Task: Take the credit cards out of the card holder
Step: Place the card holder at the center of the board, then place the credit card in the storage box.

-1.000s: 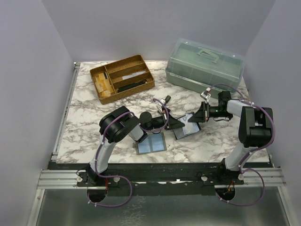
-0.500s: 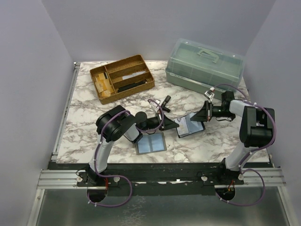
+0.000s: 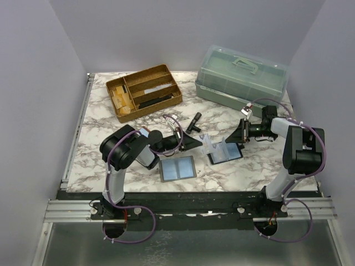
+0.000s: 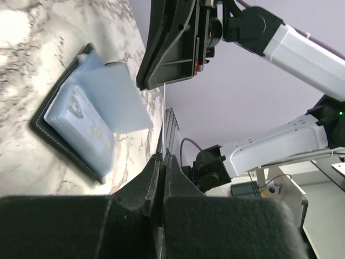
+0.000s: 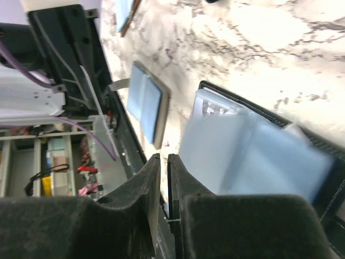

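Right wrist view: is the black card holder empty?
No, light-blue credit cards lie across the open card holder, covering most of its inside.

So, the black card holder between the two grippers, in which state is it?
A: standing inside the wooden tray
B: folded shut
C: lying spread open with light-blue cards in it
C: both wrist views show the card holder spread open with light-blue cards in it, and the left gripper pinches a pale card next to it.
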You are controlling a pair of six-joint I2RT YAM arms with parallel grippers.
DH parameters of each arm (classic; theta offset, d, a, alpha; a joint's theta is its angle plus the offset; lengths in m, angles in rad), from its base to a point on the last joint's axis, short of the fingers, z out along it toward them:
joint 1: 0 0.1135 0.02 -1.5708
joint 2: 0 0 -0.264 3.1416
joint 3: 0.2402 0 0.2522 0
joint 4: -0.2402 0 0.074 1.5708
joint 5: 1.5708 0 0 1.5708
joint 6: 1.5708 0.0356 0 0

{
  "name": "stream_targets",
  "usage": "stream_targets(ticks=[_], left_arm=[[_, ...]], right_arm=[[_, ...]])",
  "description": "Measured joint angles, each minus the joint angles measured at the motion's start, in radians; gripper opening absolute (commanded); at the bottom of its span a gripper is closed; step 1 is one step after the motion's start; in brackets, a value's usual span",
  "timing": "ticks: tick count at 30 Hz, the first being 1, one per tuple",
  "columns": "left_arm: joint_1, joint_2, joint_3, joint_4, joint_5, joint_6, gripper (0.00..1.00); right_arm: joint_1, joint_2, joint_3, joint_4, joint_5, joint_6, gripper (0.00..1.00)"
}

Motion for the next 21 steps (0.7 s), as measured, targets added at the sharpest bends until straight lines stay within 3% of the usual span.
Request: stream_targets(ticks=[11, 17, 21], left_arm=[[0.182, -0.132, -0.101, 0.000, -0.003, -0.034, 0.00], [0.269, -0.282, -0.098, -0.110, -0.002, -0.013, 0.00], [0.328, -0.432, -0.032, -0.398, 0.002, 0.096, 0.00]], right_arm=[[0.000, -0.071, 0.024, 0.021, 0.378, -0.057, 0.24], [0.000, -0.229, 0.014, 0.030, 0.349, -0.115, 0.31], [0.000, -0.318, 0.014, 0.017, 0.268, -0.181, 0.36]])
